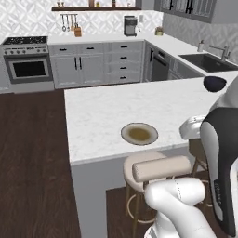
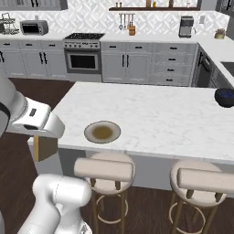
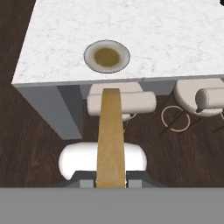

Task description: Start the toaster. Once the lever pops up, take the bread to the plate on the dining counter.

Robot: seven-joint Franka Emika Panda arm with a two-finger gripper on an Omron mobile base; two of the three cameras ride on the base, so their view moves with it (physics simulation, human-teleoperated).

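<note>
My gripper (image 3: 110,181) is shut on the bread (image 3: 110,140), a golden-brown slice seen edge-on that points toward the plate (image 3: 106,56). The tan plate with its brown centre lies near the front left corner of the dining counter (image 3: 175,39). From the right base view the bread (image 2: 44,147) hangs under my gripper (image 2: 43,137), just off the counter's left corner and left of the plate (image 2: 102,132). In the left base view the bread (image 1: 197,149) is right of the plate (image 1: 139,134), below the counter's edge. The toaster and its lever are out of view.
Two round stools (image 2: 104,170) (image 2: 205,180) stand against the counter's near side, under my hand. A dark bowl (image 2: 226,97) rests at the counter's far right. A stove (image 2: 83,45), cabinets and a sink (image 1: 207,62) line the back walls.
</note>
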